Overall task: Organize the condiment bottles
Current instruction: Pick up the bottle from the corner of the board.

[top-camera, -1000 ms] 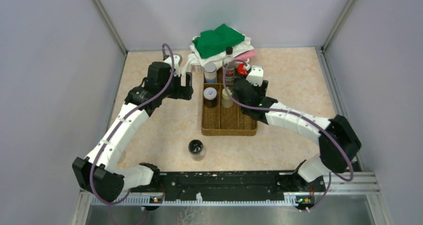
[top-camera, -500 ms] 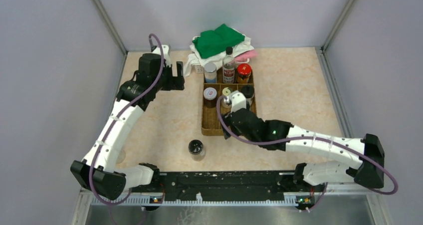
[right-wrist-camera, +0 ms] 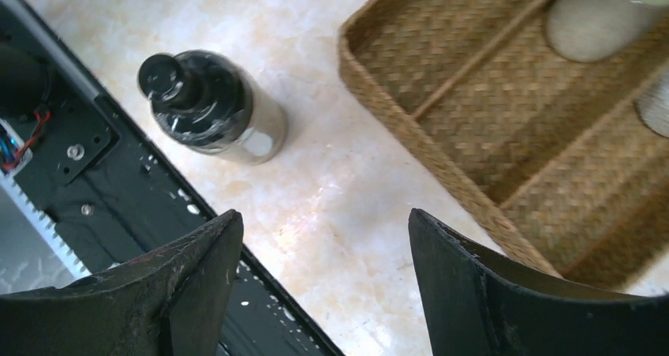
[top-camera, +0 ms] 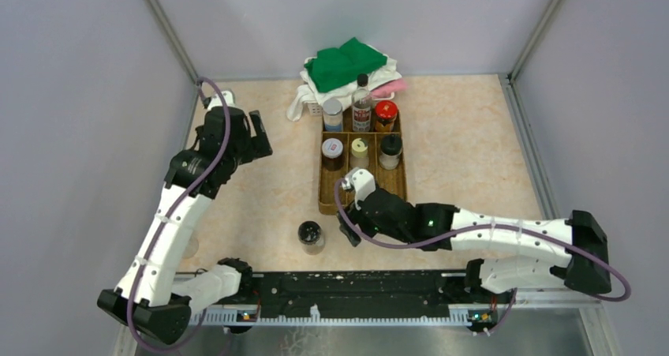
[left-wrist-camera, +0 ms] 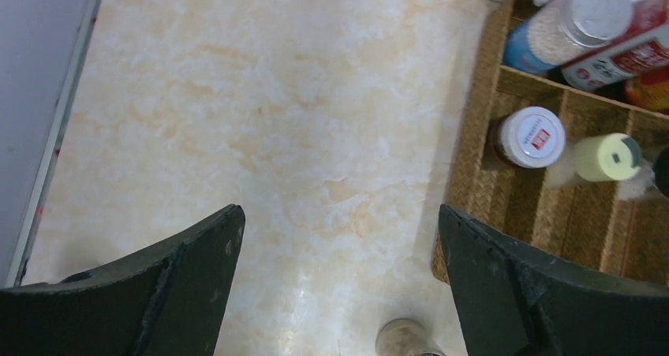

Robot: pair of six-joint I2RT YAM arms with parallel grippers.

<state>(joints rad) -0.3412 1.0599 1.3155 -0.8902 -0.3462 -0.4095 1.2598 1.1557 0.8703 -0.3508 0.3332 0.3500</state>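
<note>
Hovering with jaws spread, the right gripper (top-camera: 347, 228) hung just beside the near edge of the tray (top-camera: 364, 209), and the black-lidded jar (top-camera: 311, 235) stood to its left.
That jar stood upright and alone on the table (top-camera: 457, 135), near the rail (top-camera: 355, 285), and the right gripper looked much the nearer. The left gripper (top-camera: 260, 135), also spread and holding nothing, sat well apart at the far left. The right wrist view showed the jar's glossy lid close up; the overhead view showed six other bottles (top-camera: 360, 149) in the tray's far rows.
</note>
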